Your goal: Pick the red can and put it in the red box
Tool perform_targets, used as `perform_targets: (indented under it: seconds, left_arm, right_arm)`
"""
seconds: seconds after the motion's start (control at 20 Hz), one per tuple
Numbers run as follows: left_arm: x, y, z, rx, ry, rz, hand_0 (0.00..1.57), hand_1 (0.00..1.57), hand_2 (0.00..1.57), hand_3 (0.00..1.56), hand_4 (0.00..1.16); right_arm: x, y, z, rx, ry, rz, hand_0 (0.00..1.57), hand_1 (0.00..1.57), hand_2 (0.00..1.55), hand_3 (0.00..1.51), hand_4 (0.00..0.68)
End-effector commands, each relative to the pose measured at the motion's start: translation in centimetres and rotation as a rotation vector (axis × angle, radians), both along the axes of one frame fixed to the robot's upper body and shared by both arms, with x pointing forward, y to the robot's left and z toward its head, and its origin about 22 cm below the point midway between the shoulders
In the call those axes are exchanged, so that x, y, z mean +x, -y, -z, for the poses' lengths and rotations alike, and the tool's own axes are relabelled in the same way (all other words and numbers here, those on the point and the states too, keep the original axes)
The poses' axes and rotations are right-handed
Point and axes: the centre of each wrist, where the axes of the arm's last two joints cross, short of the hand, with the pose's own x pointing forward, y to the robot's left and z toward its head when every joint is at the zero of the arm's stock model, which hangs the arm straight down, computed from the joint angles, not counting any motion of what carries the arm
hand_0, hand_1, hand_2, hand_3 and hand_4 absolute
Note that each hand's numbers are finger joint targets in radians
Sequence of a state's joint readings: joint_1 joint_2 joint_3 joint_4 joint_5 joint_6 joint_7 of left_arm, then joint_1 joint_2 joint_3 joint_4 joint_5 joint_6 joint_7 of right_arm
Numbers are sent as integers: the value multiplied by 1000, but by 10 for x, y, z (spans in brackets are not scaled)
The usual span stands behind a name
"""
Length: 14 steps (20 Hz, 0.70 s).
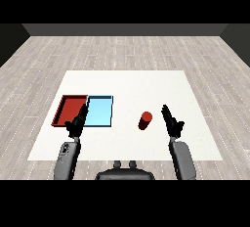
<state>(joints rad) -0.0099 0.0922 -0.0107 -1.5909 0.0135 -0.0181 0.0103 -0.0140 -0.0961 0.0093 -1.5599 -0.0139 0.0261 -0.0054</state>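
The red can (145, 121) is standing upright on the white table (146, 84), apart from the light blue tray (99, 111) and red tray (71, 109). The right hand (171, 121) is hovering just beside it, fingers straight, holding nothing. The left hand (77, 123), fingers relaxed, is overlapping the trays' near edges.

A white table (127, 81) with a flat, square top stands on a floor (122, 50) of pale grey wood-look planks laid in staggered rows. Behind it, a dark grey wall (125, 29) runs across the far end, meeting darker side walls at both corners.
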Motion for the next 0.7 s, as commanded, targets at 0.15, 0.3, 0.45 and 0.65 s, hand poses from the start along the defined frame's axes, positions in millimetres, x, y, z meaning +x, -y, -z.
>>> perform_targets:
  seconds: [0.15,0.3,0.45,0.65]
  left_arm:
    - [-3,-7,6,24,-9,-52,0,0,0,0,0]
    - [8,-8,-23,-49,321,-64,0,0,0,0,0]
    - [-9,-2,-18,-67,362,-56,0,0,0,0,0]
    - [11,-28,1,-61,375,-67,0,0,0,0,0]
  right_arm:
    - [-22,23,3,-26,-12,39,0,0,0,0,0]
    - [-24,13,-9,131,211,-17,0,0,0,0,0]
    - [-34,27,-3,144,244,-40,0,0,0,0,0]
    - [-29,24,0,149,257,-51,0,0,0,0,0]
